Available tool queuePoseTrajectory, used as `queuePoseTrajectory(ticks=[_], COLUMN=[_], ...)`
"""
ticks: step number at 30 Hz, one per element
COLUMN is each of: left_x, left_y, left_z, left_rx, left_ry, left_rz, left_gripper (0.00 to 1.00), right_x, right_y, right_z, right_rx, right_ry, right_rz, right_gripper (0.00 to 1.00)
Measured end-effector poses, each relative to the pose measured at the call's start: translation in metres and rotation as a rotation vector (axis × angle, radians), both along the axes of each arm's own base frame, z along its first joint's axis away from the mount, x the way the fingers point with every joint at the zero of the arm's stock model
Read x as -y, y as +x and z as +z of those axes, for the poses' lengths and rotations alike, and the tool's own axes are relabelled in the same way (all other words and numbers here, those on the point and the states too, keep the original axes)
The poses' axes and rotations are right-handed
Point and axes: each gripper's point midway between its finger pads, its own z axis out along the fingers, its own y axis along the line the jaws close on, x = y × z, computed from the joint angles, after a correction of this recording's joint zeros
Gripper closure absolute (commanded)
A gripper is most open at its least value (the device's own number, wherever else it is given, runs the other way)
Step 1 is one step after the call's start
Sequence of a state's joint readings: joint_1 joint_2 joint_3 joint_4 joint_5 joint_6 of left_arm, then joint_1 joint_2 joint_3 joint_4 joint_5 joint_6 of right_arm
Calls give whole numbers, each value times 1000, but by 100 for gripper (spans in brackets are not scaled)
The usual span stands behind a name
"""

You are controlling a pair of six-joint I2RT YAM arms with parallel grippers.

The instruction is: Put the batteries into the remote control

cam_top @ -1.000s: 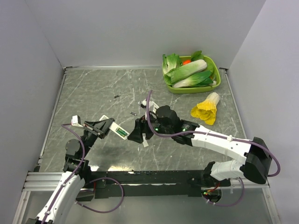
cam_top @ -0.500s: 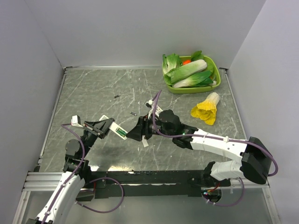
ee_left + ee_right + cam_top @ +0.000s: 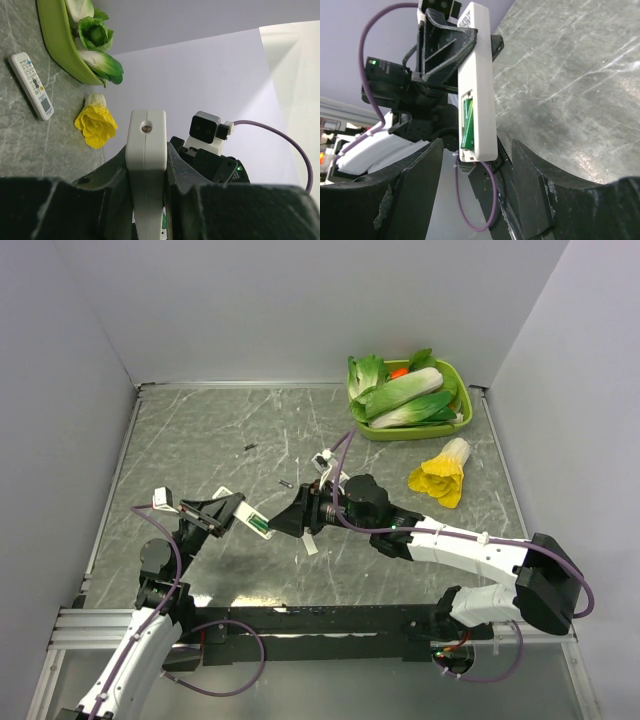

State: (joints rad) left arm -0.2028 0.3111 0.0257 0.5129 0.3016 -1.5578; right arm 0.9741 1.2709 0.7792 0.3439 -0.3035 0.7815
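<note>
My left gripper (image 3: 228, 510) is shut on the slim white remote control (image 3: 250, 517), holding it off the table with its far end pointing right. In the right wrist view the remote control (image 3: 479, 80) shows its open rear compartment with the green batteries (image 3: 467, 125) inside, one lying slanted. My right gripper (image 3: 477, 146) is open, its fingers (image 3: 415, 170) standing either side of the remote's free end with gaps on both sides. In the left wrist view the remote control (image 3: 146, 160) sits edge-on between the left jaws.
A wider white remote with coloured buttons (image 3: 31, 85) lies on the table behind the right arm. A green tray (image 3: 400, 432) of leafy vegetables is at the back right, a yellow-leaved vegetable (image 3: 442, 475) beside it. A small white strip (image 3: 310, 543) and dark specks (image 3: 248, 447) lie on the table.
My right gripper has moved left up to the remote's free end, and its jaws have narrowed a little. The left arm and remote have stayed put.
</note>
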Motion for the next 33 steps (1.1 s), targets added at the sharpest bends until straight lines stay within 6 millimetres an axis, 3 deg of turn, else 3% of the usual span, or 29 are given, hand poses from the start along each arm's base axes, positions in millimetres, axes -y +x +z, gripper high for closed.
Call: queuePoseTrajectory(ticks=[12, 22, 33], left_x=[-1, -1, -1], left_y=[-2, -3, -2], left_z=[5, 5, 4], left_rx=[20, 20, 16], left_ry=[-4, -4, -3], left_rz=[0, 0, 1], left_gripper=[98, 98, 98], right_x=[-6, -9, -11], right_y=[-3, -4, -4], right_z=[-10, -4, -6], right_rx=[-49, -47, -53], right_ry=[-3, 28, 28], right_rz=[29, 43, 49], right_gripper=[44, 56, 61])
